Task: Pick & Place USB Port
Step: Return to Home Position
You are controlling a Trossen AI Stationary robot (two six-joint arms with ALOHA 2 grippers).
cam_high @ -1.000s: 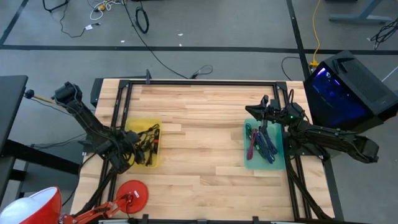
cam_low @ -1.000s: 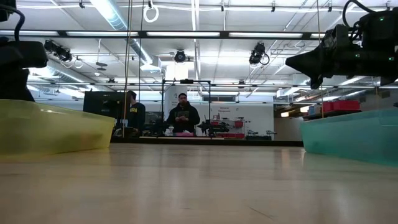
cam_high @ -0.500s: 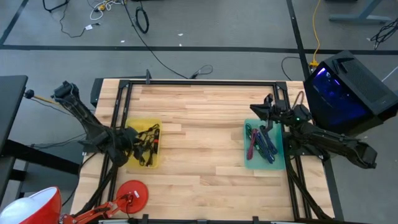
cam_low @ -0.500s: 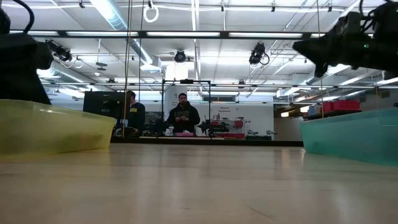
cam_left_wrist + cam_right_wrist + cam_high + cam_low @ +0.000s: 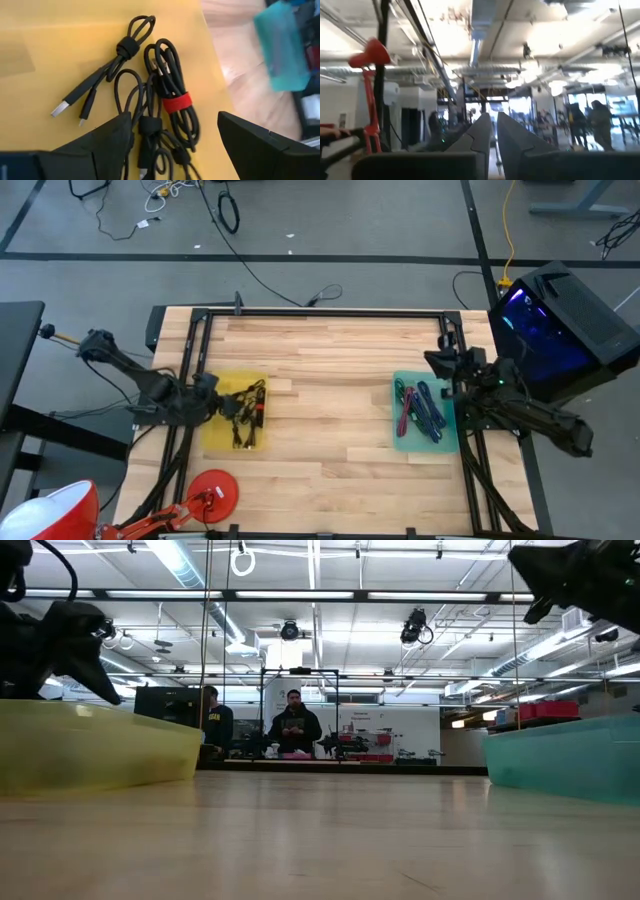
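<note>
High view, left gripper (image 5: 210,393) reaching over yellow bin (image 5: 212,432), black charger cables (image 5: 243,405) inside, right gripper (image 5: 435,362) retreated past teal bin (image 5: 420,444), left wrist view, fingers spread wide, empty, right wrist view, fingers nearly touching, empty

Ceiling strip lights (image 5: 175,560) wash the room evenly; the desk (image 5: 330,390) is bright, with barely a shadow on its wood. From desk level the near boards and the yellow bin (image 5: 100,745) look soft. The right wrist view is glared white overhead and smeared; in the left one the teal bin (image 5: 282,47) blurs away.
</note>
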